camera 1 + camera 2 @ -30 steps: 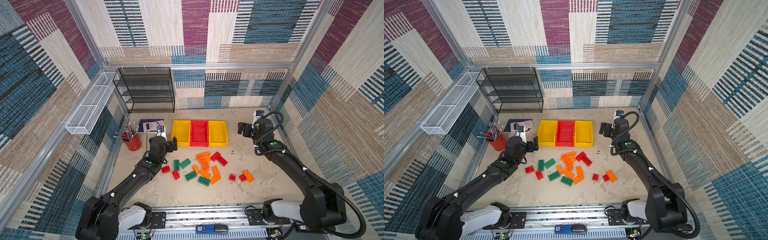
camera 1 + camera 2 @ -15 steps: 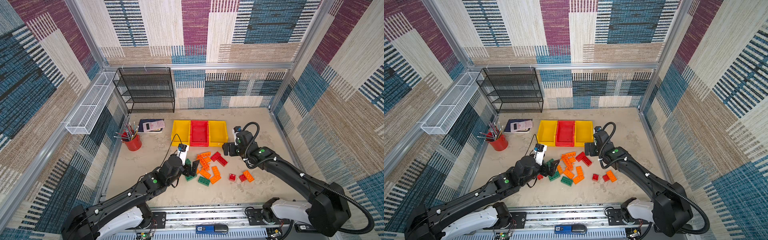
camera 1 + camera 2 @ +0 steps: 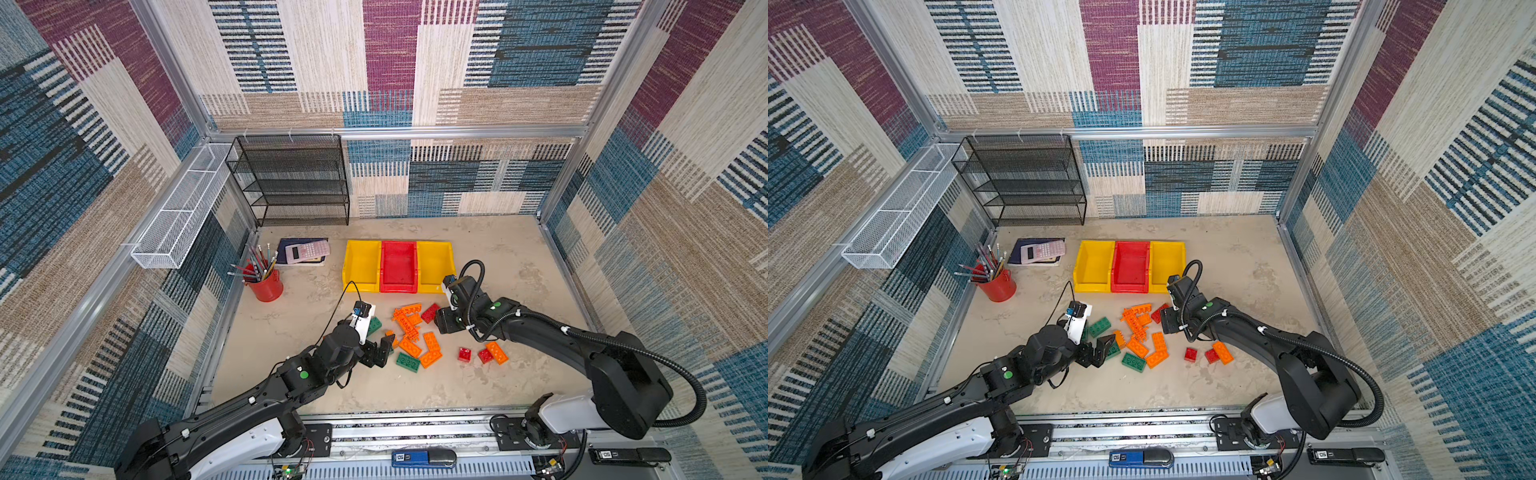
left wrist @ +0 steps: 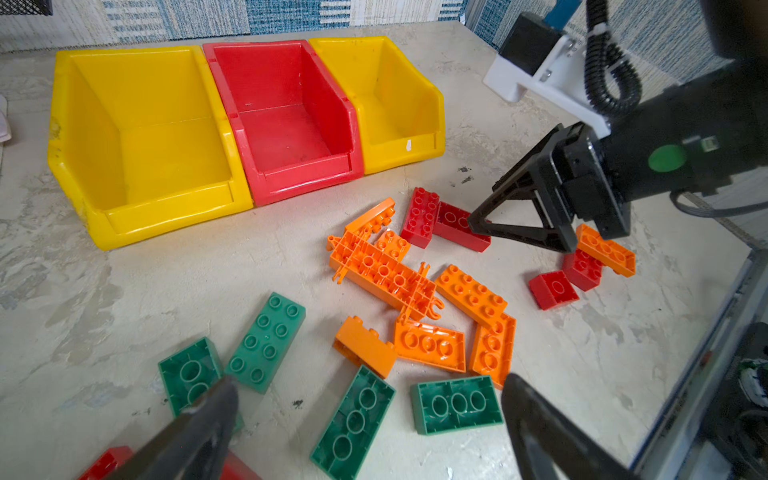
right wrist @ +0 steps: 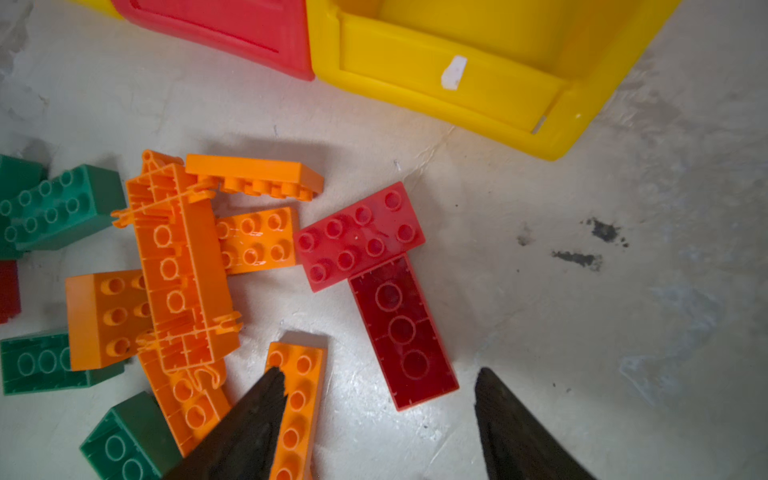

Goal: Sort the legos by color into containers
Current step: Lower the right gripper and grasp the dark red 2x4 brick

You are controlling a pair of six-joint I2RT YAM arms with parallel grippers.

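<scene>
Nearest us, our left pincer gapes wide above the green legos on the desk. At its two o'clock, our right pincer stands parted, flanking a dark red brick and gripping nothing. The containers sit beyond at twelve o'clock.

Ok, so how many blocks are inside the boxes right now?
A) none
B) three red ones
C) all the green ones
A: in the left wrist view the red box and the yellow boxes on either side of it show bare floors, and the blocks all lie out on the table.
</scene>
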